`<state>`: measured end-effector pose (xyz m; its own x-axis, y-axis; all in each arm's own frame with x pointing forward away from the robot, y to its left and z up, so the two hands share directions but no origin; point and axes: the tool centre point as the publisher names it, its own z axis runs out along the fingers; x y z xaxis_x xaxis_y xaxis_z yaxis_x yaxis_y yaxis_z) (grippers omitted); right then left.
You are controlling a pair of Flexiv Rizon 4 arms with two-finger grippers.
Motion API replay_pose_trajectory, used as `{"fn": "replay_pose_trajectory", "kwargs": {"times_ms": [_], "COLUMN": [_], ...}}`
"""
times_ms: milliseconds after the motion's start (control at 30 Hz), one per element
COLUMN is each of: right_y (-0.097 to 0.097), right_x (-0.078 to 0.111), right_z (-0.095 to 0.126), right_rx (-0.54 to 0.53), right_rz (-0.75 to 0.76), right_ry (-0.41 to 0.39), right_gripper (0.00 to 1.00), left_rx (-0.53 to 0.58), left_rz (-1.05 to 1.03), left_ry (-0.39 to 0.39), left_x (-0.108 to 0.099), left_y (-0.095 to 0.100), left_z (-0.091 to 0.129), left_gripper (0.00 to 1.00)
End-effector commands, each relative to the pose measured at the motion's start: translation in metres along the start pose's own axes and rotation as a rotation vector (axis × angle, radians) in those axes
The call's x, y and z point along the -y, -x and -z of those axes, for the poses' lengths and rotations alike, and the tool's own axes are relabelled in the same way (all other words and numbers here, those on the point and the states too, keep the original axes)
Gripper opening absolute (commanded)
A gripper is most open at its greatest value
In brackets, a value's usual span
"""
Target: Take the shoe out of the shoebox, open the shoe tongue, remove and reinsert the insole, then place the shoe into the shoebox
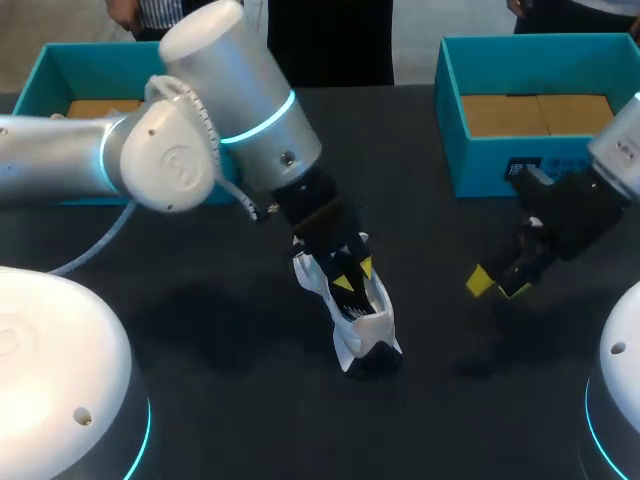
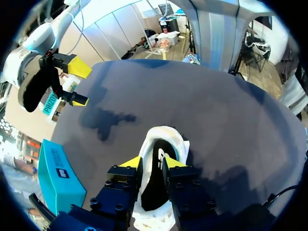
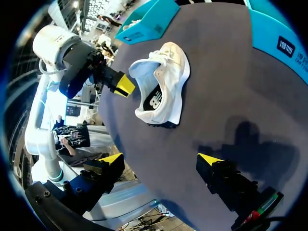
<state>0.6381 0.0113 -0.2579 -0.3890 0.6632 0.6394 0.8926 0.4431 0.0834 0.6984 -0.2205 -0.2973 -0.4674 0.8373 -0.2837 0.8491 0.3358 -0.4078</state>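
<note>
Underneath, table: we see a dark top that carries the shoe near its middle.
Left arm: white and silver with a lit blue ring, it slants in from the left and ends right over the shoe.
Right arm: it comes in far to the right of the shoe, and our head view shows only its last part.
Left shoebox: teal and open, well apart from the shoe, behind it and to the left, past the left arm.
Right shoebox: teal and open, brown inside, behind the shoe and to the right.
Shoe: white, out on the table and in neither box, its opening turned up towards the left arm's wrist.
Left gripper: we see its fingers narrow, still closing above the shoe's opening.
Right gripper: fingers spread wide with nothing between them, above the table to the right of the shoe and apart from it.
Insole: dark with a white mark, we see it lying inside the shoe's opening.
</note>
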Motion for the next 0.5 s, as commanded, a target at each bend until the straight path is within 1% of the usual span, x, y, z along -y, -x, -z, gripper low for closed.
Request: {"fn": "replay_pose_trajectory", "kwargs": {"times_ms": [33,67,133,233,333,367,500], "right_y": [-0.0016,-0.0016,-0.0016,-0.0016,-0.0016,-0.0016,-0.0016], "right_x": [0.0047,0.0047,0.0047,0.0047,0.0047,0.0047,0.0047], "right_z": [0.0017,0.0017,0.0017,0.0017,0.0017,0.0017,0.0017], "right_rx": [0.005,0.005,0.005,0.005,0.005,0.005,0.005], "right_rz": [0.0,0.0,0.0,0.0,0.0,0.0,0.0], "right_ry": [0.007,0.007,0.007,0.007,0.007,0.007,0.007], "right_gripper": [1.0,1.0,1.0,1.0,1.0,1.0,1.0], "left_rx": [-0.189,-0.198,-0.222,-0.252,-0.31,-0.317,-0.317], "left_rz": [-0.017,-0.02,-0.029,-0.045,-0.079,-0.097,-0.097], "left_ry": [0.007,0.006,0.011,0.011,0.024,0.038,0.038], "left_x": [0.0019,0.002,0.0016,0.0003,0.0006,0.0001,0.0001], "left_y": [0.0069,0.0067,0.0057,0.005,0.0008,-0.0011,-0.0011], "left_z": [-0.0022,-0.0025,-0.0036,-0.0045,-0.0054,-0.0045,-0.0045], "left_gripper": [0.19,0.16,0.0,0.0,0.0,0.0,0.0]}}
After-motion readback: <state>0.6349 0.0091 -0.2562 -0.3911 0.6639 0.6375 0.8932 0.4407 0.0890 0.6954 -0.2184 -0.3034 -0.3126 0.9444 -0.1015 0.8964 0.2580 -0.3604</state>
